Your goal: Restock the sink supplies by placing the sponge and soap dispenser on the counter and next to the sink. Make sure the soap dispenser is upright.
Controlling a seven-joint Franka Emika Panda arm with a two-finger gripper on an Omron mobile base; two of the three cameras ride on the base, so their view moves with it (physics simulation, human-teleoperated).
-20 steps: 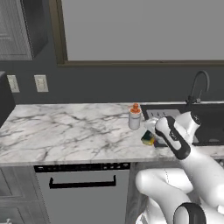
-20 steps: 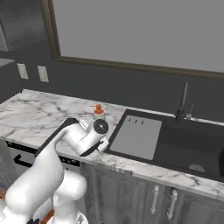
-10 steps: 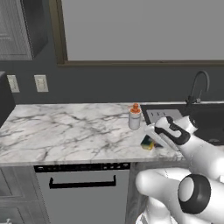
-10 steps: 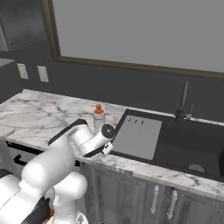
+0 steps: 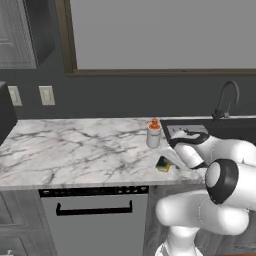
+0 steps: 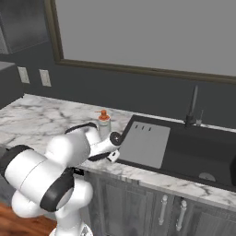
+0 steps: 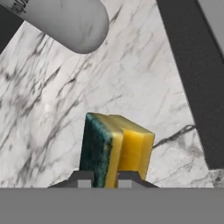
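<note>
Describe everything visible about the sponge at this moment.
The sponge is a small rectangular block, yellow foam with a dark green scrubbing layer. It stands on edge, green face to one side, on the white marble counter near the front edge, between the soap dispenser and the sink. The gripper fingertips sit at its base; contact is unclear.

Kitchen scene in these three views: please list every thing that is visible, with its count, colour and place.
sponge: one, yellow with dark green layer, on the counter near its front edge, between the finger tips
soap dispenser: one, pale grey with orange pump, upright on the counter beside the sink
counter: one, white marble with grey veins
sink: one, dark grey, recessed at the counter's right
faucet: one, dark, curved, behind the sink
wall outlets: two, white, on the dark wall
dishwasher: one, grey, under the counter
gripper: one, dark finger tips either side of the sponge
</note>
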